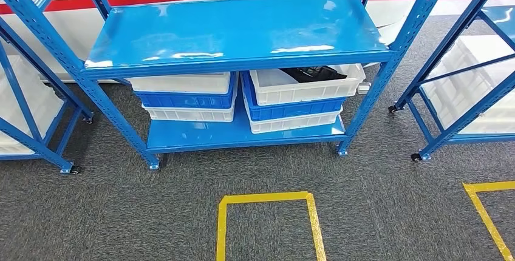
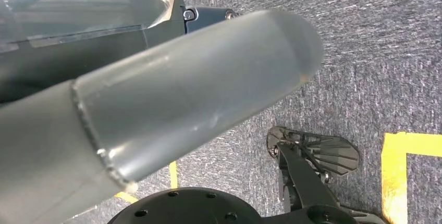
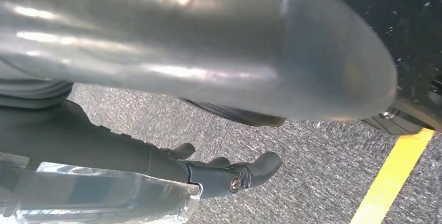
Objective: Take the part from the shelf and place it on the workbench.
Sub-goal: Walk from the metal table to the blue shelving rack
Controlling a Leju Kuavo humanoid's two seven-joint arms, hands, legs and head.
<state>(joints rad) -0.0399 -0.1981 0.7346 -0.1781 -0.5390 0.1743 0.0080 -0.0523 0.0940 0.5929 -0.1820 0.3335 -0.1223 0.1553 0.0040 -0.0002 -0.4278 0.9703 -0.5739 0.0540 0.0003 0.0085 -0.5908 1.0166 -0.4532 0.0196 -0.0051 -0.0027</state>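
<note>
Shelf (image 1: 243, 30): glossy blue painted metal, smooth, reflective. Crates (image 1: 182, 83): white and blue moulded plastic, semi-matt. Floor (image 1: 364, 212): grey rough carpet; yellow tape (image 1: 267, 198), smooth. Left robot hand (image 2: 182, 94): smooth grey plastic.

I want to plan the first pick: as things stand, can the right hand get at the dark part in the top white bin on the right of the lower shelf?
Probably not yet. The right hand hangs over the carpet, holding nothing, while the dark part lies in the white bin, tucked under the upper shelf.

top shelf (image 1: 237, 30): bare, open above | lower bins (image 1: 285, 94): shelf overhangs, tight gap
</note>
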